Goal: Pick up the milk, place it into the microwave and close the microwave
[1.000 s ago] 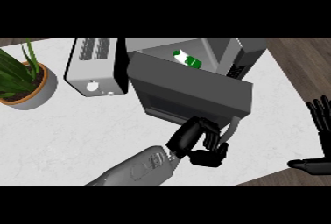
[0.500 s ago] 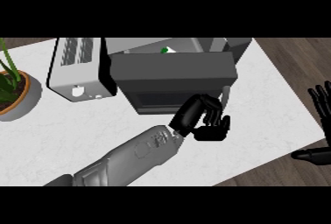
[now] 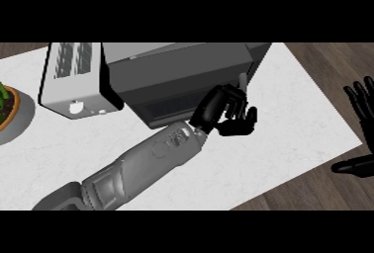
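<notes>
Head view, looking steeply down on the white counter.

Left hand: at the front of the microwave, near the right end of its door. The fingers are bent and curled together at the door's handle, near its right edge. The thumb side of the hand hangs lower, off the door and over the counter. Nothing is held. The contact reads as curled fingers at the handle, moving the door shut. The grey left forearm runs in from the lower left, diagonally across the counter.

Door: still slightly ajar, with a narrow gap between it and the microwave body, widening to the right.

Milk: not visible anywhere on the counter or in either hand. The door covers the microwave's cavity, so its place cannot be confirmed.

Right hand: at the right edge of the view, off the counter and over the wooden floor. It is open, with fingers straight and pointing up and the thumb out below. It rests there and touches nothing.

Other items: a silver toaster stands just beside the microwave's left side. A potted plant sits at the far left edge, partly cut off.
</notes>
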Available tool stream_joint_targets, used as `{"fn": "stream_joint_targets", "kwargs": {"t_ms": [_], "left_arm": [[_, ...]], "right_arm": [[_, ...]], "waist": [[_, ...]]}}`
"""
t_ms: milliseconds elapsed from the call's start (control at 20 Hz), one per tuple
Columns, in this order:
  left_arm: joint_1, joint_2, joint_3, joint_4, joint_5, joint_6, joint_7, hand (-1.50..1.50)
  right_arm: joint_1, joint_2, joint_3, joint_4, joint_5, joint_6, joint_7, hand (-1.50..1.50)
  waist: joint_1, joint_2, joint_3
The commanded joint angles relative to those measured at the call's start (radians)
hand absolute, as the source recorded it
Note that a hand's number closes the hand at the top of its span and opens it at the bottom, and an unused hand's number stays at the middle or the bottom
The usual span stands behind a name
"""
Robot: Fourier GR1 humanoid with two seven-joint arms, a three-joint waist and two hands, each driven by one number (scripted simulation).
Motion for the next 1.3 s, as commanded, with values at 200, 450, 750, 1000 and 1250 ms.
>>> {"fn": "stream_joint_targets", "kwargs": {"t_ms": [200, 450, 750, 1000, 1250], "left_arm": [[-0.105, -0.017, 0.027, 0.052, 0.048, 0.015, -0.006, 1.5], [-0.129, -0.017, 0.023, 0.079, 0.069, 0.03, -0.001, 1.5], [-0.125, -0.016, 0.017, 0.078, 0.091, 0.055, -0.013, 1.5], [-0.141, -0.016, 0.022, 0.085, 0.113, 0.068, -0.011, 1.5], [-0.132, -0.016, 0.015, 0.09, 0.13, 0.09, -0.018, 1.5]], "right_arm": [[-0.048, -0.02, 0.035, -0.039, -0.052, 0.124, 0.016, -1.5], [-0.076, -0.035, 0.07, -0.069, -0.067, 0.16, 0.062, -1.5], [-0.114, -0.073, 0.161, -0.181, -0.02, 0.248, 0.068, 1.5], [-0.123, -0.08, 0.206, -0.258, -0.029, 0.269, 0.093, 1.5], [-0.127, -0.091, 0.237, -0.326, -0.039, 0.265, 0.131, 1.5]], "waist": [[-0.036, 0.009, 0.002], [-0.05, 0.015, 0.002], [-0.053, 0.01, 0.003], [-0.074, 0.004, 0.005], [-0.097, 0.003, 0.004]]}}
